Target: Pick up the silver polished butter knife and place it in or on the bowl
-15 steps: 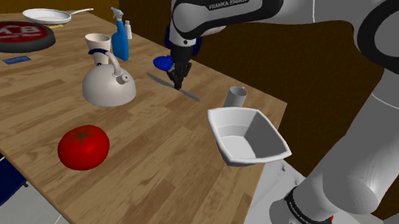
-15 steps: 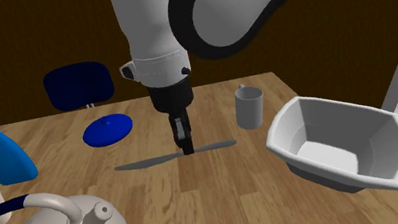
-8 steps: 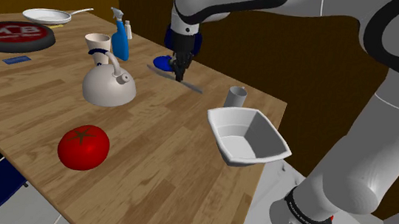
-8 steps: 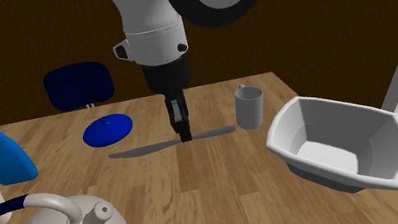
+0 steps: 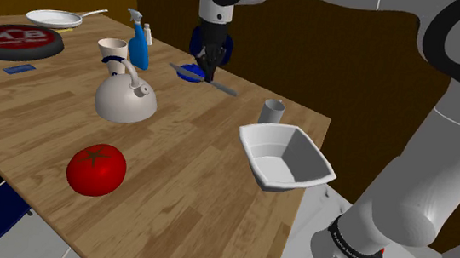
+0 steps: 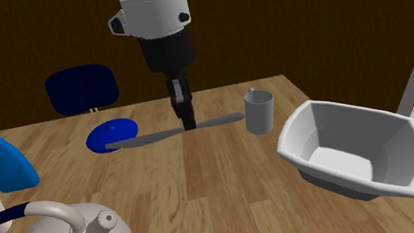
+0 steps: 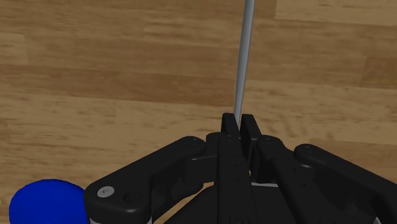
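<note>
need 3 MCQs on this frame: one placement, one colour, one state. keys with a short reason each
1. Relative to the white angular bowl, the small grey cup stands: A) inside it; B) beside it on the wooden table; C) beneath it.
2. The flat round disc on the table is: A) red; B) blue; C) green.
3. The slim silver butter knife is: A) lying on the table; B) lying in the bowl; C) clasped in the black two-finger tool, off the table.
Key: 1 B, the cup sits on bare wood next to the bowl. 2 B, it is plainly blue in both exterior views. 3 C, the wrist view shows the tool shut on the knife.
</note>
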